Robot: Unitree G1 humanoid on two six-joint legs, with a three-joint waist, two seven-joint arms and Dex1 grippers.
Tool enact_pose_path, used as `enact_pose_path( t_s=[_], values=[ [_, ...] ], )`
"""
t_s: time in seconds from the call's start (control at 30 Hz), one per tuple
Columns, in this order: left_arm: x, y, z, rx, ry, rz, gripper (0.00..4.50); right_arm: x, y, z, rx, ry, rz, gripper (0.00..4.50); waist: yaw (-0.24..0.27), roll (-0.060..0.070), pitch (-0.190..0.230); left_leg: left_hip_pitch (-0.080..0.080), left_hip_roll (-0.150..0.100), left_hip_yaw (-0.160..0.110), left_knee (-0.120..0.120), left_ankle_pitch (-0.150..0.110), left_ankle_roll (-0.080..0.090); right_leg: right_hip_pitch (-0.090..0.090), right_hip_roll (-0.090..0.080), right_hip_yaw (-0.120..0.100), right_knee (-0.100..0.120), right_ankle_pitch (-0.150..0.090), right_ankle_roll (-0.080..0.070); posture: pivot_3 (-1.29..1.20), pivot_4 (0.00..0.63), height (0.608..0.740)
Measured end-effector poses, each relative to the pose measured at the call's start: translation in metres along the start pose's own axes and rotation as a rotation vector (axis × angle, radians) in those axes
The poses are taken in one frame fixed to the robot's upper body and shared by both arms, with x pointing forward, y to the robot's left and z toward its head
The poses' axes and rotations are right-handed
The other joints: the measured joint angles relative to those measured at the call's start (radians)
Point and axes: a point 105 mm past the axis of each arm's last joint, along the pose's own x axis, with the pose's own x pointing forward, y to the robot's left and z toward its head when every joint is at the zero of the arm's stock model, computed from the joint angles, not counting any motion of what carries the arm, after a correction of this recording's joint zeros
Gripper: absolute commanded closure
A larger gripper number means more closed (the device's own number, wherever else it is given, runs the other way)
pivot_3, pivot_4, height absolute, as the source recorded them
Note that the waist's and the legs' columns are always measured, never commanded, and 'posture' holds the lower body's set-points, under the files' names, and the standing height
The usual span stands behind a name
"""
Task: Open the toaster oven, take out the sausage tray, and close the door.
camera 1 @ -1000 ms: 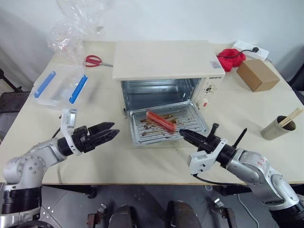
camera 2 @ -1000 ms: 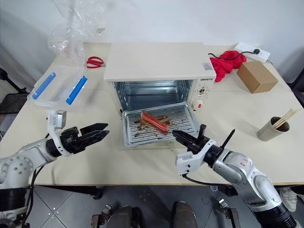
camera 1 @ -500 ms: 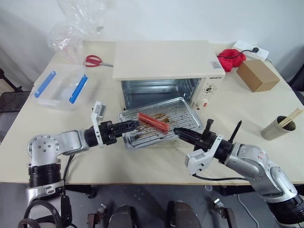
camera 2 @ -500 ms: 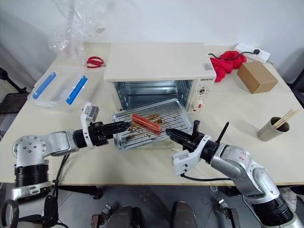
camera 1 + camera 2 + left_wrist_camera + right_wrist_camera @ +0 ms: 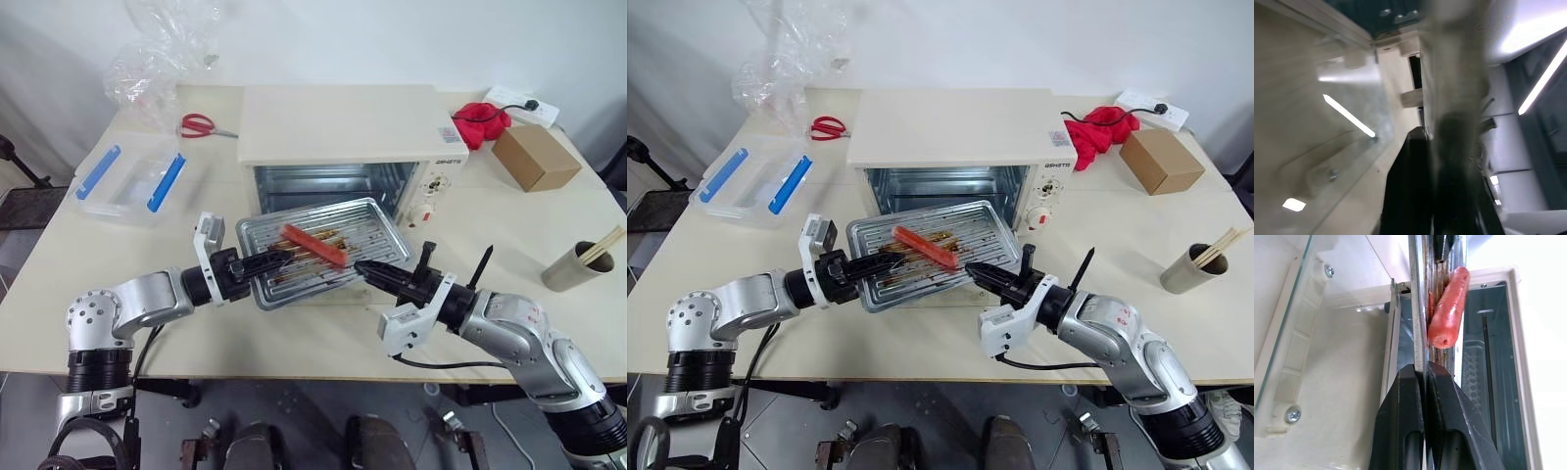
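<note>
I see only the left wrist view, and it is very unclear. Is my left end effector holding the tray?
Observer: Yes. The left end effector is shut on the tray's left edge.
Operator: And the right one?
Observer: The right end effector is shut on the tray's right rim.
Operator: Where is the sausage?
Observer: The sausage lies across the tray's middle.
Operator: Is the door closed?
Observer: No. The door lies open, flat, under the tray.

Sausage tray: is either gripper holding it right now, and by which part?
Both. The left gripper is shut on the sausage tray's left rim; the right gripper is shut on its front right edge, seen pinched in the right wrist view.
</note>
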Motion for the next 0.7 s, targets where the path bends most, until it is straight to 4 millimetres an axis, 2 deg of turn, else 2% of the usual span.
enact_pose_path(
  t_s=[0.17, 0.37, 0.5, 0.6, 0.7],
  values=[
    [-0.003, 0.006, 0.002, -0.044, -0.016, 0.005, 4.5, 0.001, 0.003, -0.002, 0.089, -0.003, 0.015, 3.2, 0.0, 0.0, 0.0, 0.0, 0.0, 0.0, 0.0, 0.0, 0.0, 0.0, 0.0, 0.0, 0.0, 0.0, 0.0, 0.0, 0.15, 0.74],
    [-0.015, 0.018, 0.006, -0.101, -0.067, 0.018, 4.5, -0.003, -0.003, 0.001, 0.134, -0.045, -0.006, 1.27, 0.0, 0.0, 0.0, 0.001, 0.0, 0.0, -0.001, 0.0, 0.0, 0.0, 0.001, 0.0, 0.0, 0.0, 0.0, 0.0, 0.15, 0.74],
    [-0.035, 0.029, 0.001, -0.162, -0.116, 0.004, 4.5, -0.017, -0.01, -0.009, 0.172, -0.042, -0.029, 0.02, -0.001, 0.0, 0.0, 0.001, 0.0, 0.0, -0.001, 0.0, 0.0, 0.0, 0.001, 0.0, 0.0, 0.0, 0.0, 0.0, 0.15, 0.74],
    [-0.055, 0.032, -0.013, -0.182, -0.097, -0.011, 4.5, -0.027, -0.009, -0.022, 0.228, -0.013, -0.05, 0.02, -0.004, 0.0, 0.0, 0.002, 0.0, 0.001, -0.002, 0.0, 0.0, 0.0, 0.001, 0.001, 0.0, 0.0, 0.0, 0.0, 0.15, 0.74],
    [-0.088, 0.035, -0.027, -0.218, -0.134, -0.02, 4.5, -0.046, 0.003, -0.056, 0.306, 0.107, -0.024, 0.02, -0.005, 0.0, 0.0, 0.003, 0.0, 0.002, -0.002, 0.0, 0.0, 0.0, 0.001, 0.001, -0.001, -0.001, -0.001, 0.0, 0.15, 0.74]
  ],
)
